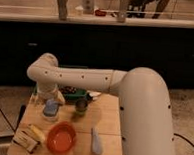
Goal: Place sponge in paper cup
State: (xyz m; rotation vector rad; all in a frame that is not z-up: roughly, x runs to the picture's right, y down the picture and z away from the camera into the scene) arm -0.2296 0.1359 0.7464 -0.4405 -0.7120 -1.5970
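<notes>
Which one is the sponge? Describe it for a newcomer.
On the wooden table, look just behind the orange bowl, directly under the gripper. The sponge is the small light-blue block there, shorter than the long grey-blue object and paler than the dark green cup.
</notes>
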